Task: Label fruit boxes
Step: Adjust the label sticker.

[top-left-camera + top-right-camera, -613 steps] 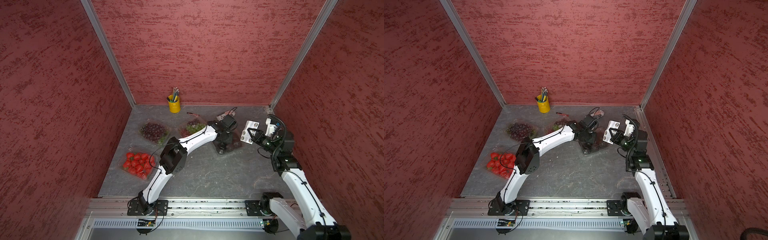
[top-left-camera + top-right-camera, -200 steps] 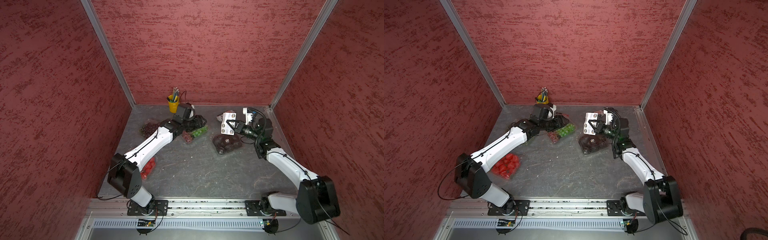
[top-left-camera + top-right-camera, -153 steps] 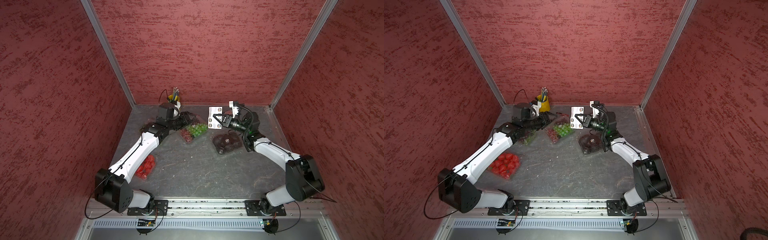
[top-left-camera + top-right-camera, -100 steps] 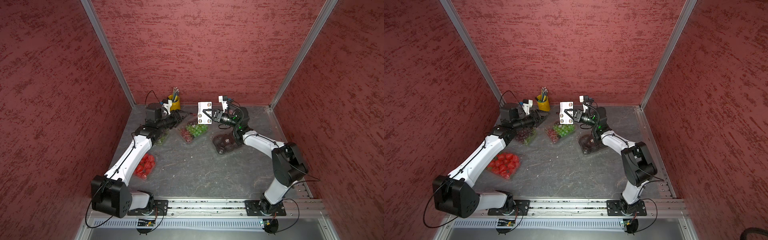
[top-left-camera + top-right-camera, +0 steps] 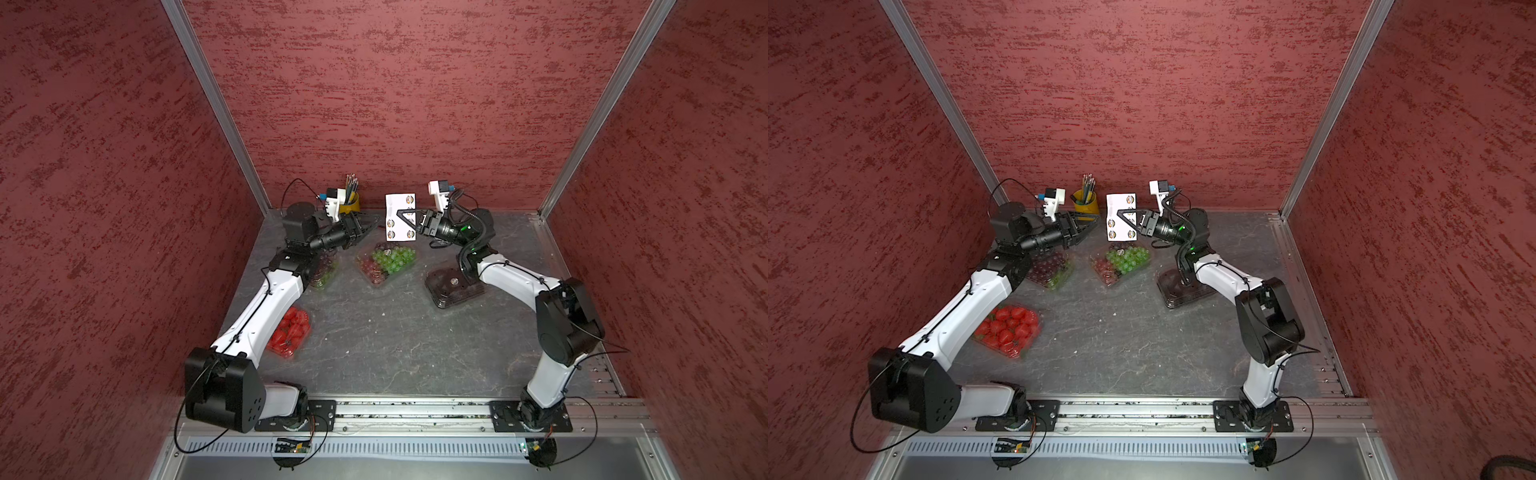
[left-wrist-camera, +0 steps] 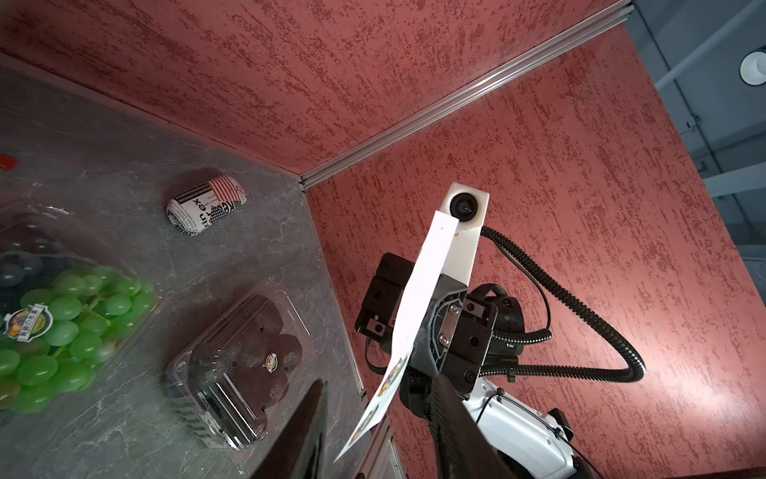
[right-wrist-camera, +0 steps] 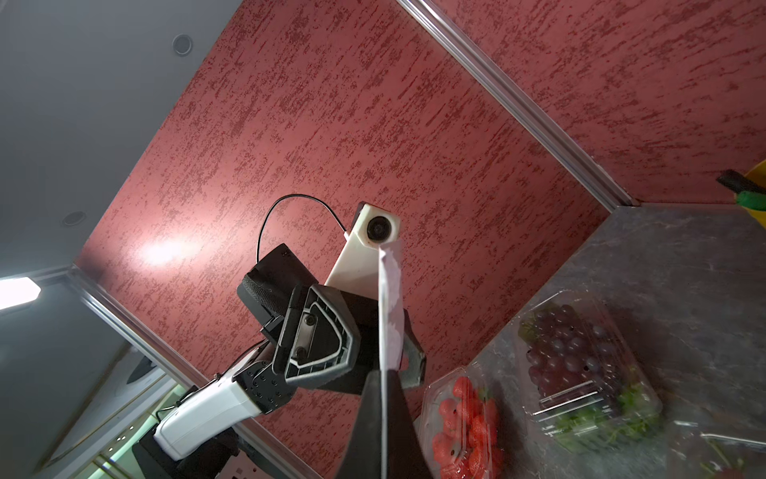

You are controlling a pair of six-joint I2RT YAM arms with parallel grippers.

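Holding sticker sheet (image 5: 399,202): right end effector (image 5: 400,212) | green grape box (image 5: 388,262) lower, apart

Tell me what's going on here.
The right gripper holds the white sticker sheet up in the air over the back of the table. The left gripper, jaws open, points at the sheet's edge from beside it. Round labels already sit on the green grape box and the black tray box; none shows on the strawberry box or dark grape box.
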